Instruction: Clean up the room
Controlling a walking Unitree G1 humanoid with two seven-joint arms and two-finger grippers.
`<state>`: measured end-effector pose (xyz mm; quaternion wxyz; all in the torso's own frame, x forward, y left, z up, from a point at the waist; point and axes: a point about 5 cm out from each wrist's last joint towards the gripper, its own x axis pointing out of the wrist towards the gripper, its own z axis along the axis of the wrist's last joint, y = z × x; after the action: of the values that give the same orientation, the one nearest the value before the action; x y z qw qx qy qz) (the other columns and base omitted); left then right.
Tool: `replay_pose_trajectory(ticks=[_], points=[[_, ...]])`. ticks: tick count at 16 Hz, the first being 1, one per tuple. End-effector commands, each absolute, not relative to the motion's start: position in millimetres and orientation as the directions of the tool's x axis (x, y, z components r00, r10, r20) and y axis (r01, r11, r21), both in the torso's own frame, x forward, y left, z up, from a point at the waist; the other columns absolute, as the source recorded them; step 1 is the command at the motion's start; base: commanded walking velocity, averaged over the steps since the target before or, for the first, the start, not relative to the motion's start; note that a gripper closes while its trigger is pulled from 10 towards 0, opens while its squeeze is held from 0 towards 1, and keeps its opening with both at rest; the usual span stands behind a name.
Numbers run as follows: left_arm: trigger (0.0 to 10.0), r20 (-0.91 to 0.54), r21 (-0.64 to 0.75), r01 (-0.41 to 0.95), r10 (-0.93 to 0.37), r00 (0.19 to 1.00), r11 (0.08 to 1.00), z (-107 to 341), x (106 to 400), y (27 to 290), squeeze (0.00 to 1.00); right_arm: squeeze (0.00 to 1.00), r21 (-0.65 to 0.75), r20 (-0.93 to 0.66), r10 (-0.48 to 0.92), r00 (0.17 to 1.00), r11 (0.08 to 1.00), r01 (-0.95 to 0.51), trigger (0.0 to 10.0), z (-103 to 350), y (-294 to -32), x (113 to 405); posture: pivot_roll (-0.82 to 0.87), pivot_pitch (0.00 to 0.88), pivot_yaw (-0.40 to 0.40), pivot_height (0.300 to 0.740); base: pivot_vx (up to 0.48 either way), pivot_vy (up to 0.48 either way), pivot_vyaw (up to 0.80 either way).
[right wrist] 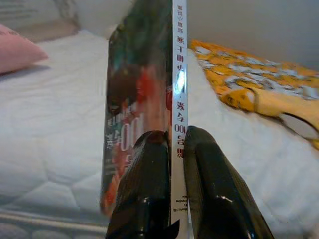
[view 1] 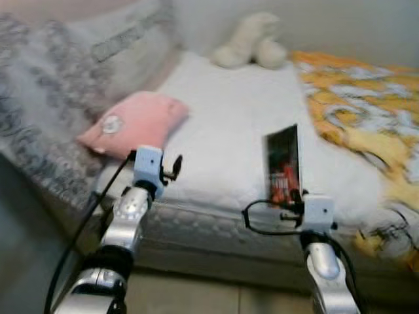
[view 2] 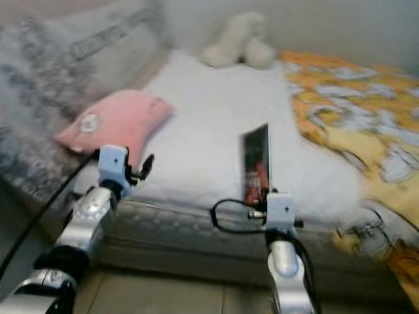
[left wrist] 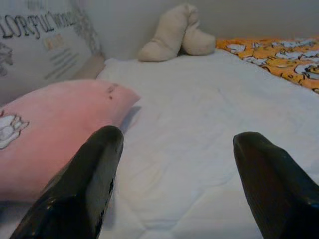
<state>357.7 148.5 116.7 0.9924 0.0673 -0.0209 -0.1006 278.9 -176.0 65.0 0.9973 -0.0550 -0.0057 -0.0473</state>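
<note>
My right gripper [view 1: 292, 193] is shut on a thin dark book [view 1: 283, 163] with a red and black cover, holding it upright over the front edge of the white mattress [view 1: 222, 124]. In the right wrist view the book [right wrist: 149, 99] stands edge-on between the two black fingers [right wrist: 144, 189]. My left gripper [view 1: 175, 167] is open near the mattress's front left corner, beside a pink pillow [view 1: 134, 123]. The left wrist view looks between the spread fingers [left wrist: 84, 184] at the pink pillow [left wrist: 55, 129] and the white mattress.
A cream plush toy [view 1: 252, 40] lies at the far end of the bed. An orange and white patterned blanket [view 1: 366, 118] covers the right side. Grey patterned pillows [view 1: 59, 85] lean at the left. Tiled floor [view 1: 196, 294] lies below the bed's edge.
</note>
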Motion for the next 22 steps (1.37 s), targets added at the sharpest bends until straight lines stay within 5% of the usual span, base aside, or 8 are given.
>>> replay_pose_trajectory(ticks=[1, 12, 22], points=[[10.0, 0.025, 0.134, 0.187, -0.192, 0.981, 0.973, 118.7, 361.5, 140.5, 0.00, 0.00, -0.109, 0.060, -0.105, 0.993, 0.988, 0.111, 0.0, 76.2, -182.0, 285.3, 0.08, 0.000, 0.002, 0.740, 0.000, 0.000, 0.00], [10.0, 0.045, 0.015, 0.108, -0.109, 0.993, 0.994, 118.2, 361.3, 146.5, 0.00, 0.00, -0.108, 0.065, -0.052, 0.996, 0.992, 0.059, 0.0, 76.6, -176.8, 288.6, 0.10, 0.000, -0.014, 0.740, 0.429, 0.000, 0.00], [10.0, 0.044, 0.016, 0.069, -0.069, 0.997, 0.998, 119.5, 362.8, 158.4, 0.00, 0.00, -0.085, 0.067, -0.066, 0.996, 0.994, 0.071, 0.0, 76.1, -177.2, 289.3, 0.11, 0.000, -0.020, 0.740, 0.331, 0.344, 0.00]])
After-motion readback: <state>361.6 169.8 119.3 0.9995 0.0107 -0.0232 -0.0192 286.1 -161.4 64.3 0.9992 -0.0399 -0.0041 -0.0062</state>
